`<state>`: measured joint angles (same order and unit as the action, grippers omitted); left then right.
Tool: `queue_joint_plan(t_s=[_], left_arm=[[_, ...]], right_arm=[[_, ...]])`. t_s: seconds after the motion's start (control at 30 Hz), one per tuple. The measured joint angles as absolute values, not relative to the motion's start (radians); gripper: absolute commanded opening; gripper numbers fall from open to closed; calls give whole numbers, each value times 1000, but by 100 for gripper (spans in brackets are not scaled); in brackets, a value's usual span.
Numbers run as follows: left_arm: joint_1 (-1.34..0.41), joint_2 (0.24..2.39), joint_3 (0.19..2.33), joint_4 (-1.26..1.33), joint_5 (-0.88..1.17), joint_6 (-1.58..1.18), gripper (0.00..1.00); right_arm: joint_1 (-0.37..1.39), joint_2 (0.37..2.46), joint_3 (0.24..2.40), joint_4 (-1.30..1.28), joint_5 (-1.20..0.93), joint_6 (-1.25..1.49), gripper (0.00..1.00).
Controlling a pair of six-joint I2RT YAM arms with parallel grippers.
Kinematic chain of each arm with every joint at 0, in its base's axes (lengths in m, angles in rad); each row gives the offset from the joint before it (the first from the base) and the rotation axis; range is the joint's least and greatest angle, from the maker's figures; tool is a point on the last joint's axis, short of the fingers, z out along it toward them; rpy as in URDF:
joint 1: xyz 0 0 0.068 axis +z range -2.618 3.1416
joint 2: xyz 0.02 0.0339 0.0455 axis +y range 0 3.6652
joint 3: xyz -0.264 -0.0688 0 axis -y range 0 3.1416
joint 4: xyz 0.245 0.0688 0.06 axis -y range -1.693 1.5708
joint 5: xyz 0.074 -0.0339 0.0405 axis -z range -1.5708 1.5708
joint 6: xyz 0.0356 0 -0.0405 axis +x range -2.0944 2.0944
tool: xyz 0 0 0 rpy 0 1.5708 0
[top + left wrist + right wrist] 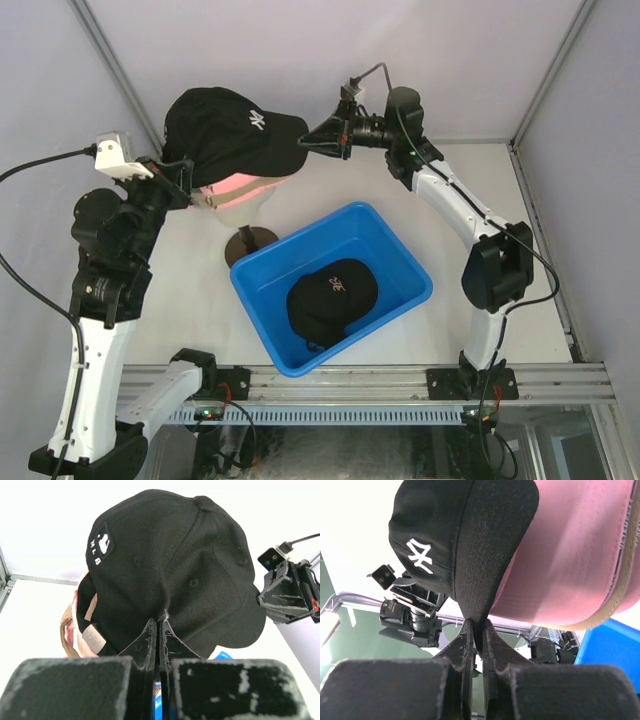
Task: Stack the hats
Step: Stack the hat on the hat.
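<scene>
- On top of the stack at the far left of the worktop (180, 310), the black NY cap (225, 125) sits over the pink cap (245, 188). A tan band (615, 605) shows as the pink cap's edge, and all of it rides on the mannequin head (250, 240).
- Its long axis runs back-to-brim across your view, with the rear toward your left arm and the brim tip toward your right.
- Your left pincer (158, 625) is clenched on the rear hem of the crown, with fabric nipped between the tips.
- Your right pincer (476, 625) is clenched on the brim's front edge, coming at it end-on.
- So the cap hangs stretched between both pincers along that axis. I judge that seating it calls for both ends to go down together, or the brim will tilt off the pink one.
- Nearer you, the other black cap (333, 295) lies in the blue bin (400, 255), well apart from both pincers.
</scene>
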<state>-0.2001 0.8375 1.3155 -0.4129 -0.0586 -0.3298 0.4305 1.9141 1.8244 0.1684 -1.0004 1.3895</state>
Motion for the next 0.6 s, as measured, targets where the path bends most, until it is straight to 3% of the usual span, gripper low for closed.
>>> queue_joint_plan(t_s=[0.6], left_arm=[[-195,949,1347,-360,-86,-322,0]], right_arm=[[513,1713,1404,392,-731,1394,0]])
